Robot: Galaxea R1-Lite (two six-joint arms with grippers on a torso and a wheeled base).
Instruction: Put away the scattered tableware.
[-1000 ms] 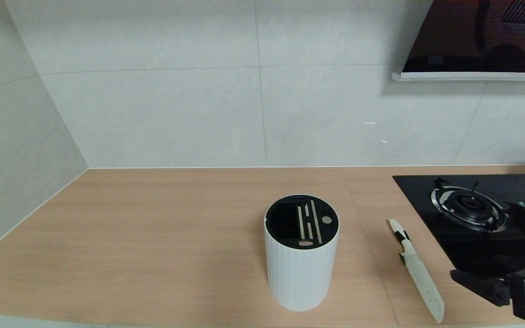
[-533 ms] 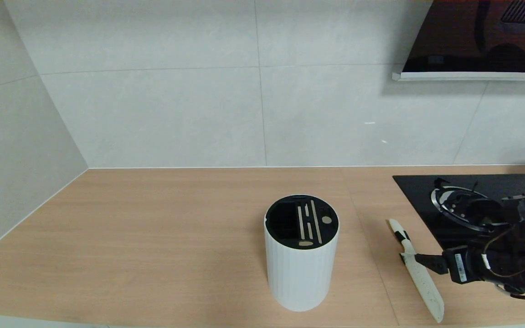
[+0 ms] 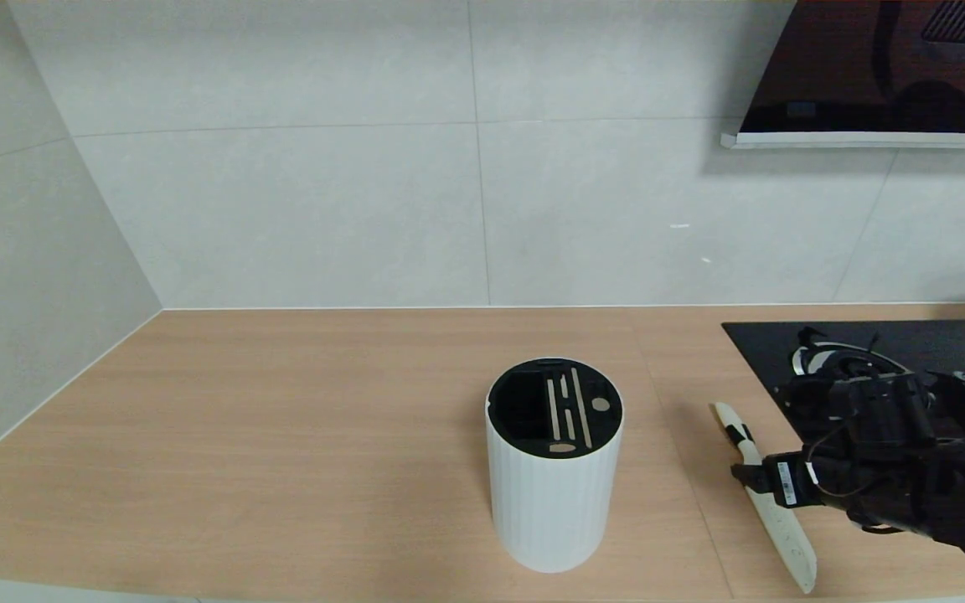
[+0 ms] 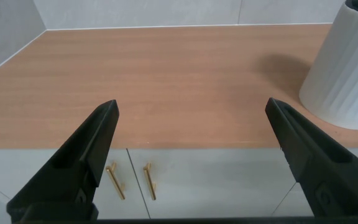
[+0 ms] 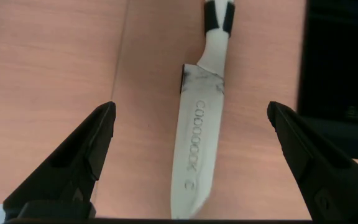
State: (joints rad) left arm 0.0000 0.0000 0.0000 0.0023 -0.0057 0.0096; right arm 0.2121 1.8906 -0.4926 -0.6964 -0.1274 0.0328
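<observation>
countertop (image 3: 281, 435) of pale wood carries everything, with a black hob (image 3: 784, 352) set into it out at 3 o'clock. white ribbed holder (image 3: 554, 494) with a slotted black top stands upright near the front edge. the knife (image 3: 784, 536) lies flat at about 4 o'clock from it, well apart, between holder and hob. its long axis runs from 11 o'clock, where the banded handle points toward the wall, to 5 o'clock, where the blade tip nears the front edge.

right gripper (image 5: 190, 124) hangs directly over the knife, near where handle meets blade. its jaws are spread wide with one finger on each side, so the closing line crosses the long axis almost square. how high it sits above the wood i cannot tell. left gripper (image 4: 191, 109), jaws also wide apart and holding nothing, sits by the counter's front edge on the holder's 8 o'clock side, well away from the knife.

the right arm is plainly the nearer one. the next move looks like a drop and a pinch across the knife, then a carry toward 10 o'clock to the holder's slots.
</observation>
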